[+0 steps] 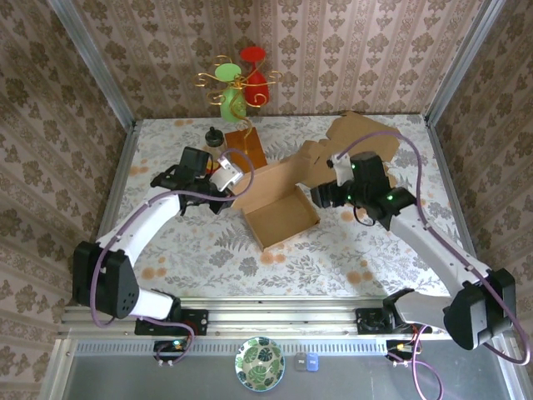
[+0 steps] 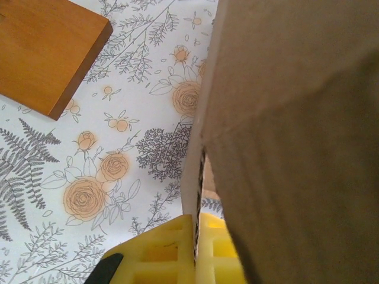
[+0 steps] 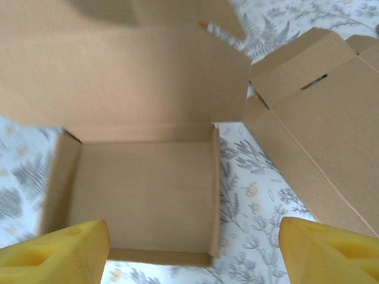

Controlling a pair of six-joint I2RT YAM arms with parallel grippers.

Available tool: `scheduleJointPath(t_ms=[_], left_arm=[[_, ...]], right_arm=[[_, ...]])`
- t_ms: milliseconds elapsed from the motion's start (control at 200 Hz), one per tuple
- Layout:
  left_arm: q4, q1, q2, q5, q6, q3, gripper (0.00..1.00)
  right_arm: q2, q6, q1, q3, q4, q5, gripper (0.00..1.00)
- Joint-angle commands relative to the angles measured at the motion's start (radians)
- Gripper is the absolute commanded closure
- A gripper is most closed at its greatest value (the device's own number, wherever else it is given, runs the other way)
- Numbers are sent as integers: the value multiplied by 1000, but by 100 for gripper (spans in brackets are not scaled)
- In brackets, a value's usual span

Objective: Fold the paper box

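Note:
The brown paper box (image 1: 281, 215) lies mid-table as an open tray with its walls up. Its long lid flap (image 1: 354, 137) stands up along the back edge. My left gripper (image 1: 235, 188) is at the tray's left rear corner, shut on a cardboard wall. In the left wrist view that wall's edge (image 2: 192, 171) runs down between the yellow fingers (image 2: 160, 251). My right gripper (image 1: 325, 197) hovers by the tray's right side, open. In the right wrist view its gripper (image 3: 195, 254) spans the tray's right wall (image 3: 214, 189) with nothing between the yellow fingertips (image 3: 59, 251). A separate flat piece of cardboard lies to the right.
A wooden block (image 1: 246, 147) and a small black object (image 1: 215, 137) sit behind the left gripper; the block (image 2: 47, 53) also shows in the left wrist view. A wire ornament with red and green shapes (image 1: 241, 83) stands at the back. Patterned walls close in the flowered table (image 1: 200, 250).

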Motion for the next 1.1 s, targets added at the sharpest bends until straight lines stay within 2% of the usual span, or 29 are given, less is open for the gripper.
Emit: scheduleJointPath(t_ms=[0,155,270,455,740,845,990,1095], left_arm=[[-34,-1,9,-27,104,32,100],[-12,7,19,-34,130,26,100],[2,17,33,-12,137,26,100],[15,46,58,24,141,32,100],[24,69,92,43,148,45,100],[23,71,108,27,143,62,100],[42,72,125,-1,114,80,100],[71,73,124,-34,88,77,100]], right_arm=[[47,-255,-33,-10,160,-44,24],[221,-300,-123,99,150,-183,21],[335,-376,-131,173,131,-268,20],[479,-393,-133,279,161,-303,21],[597,-391,-131,396,219,-330,25],[609,-386,-120,425,194,-346,33],[603,-394,-104,419,151,-337,56],[585,-378,-95,403,141,-316,65]])
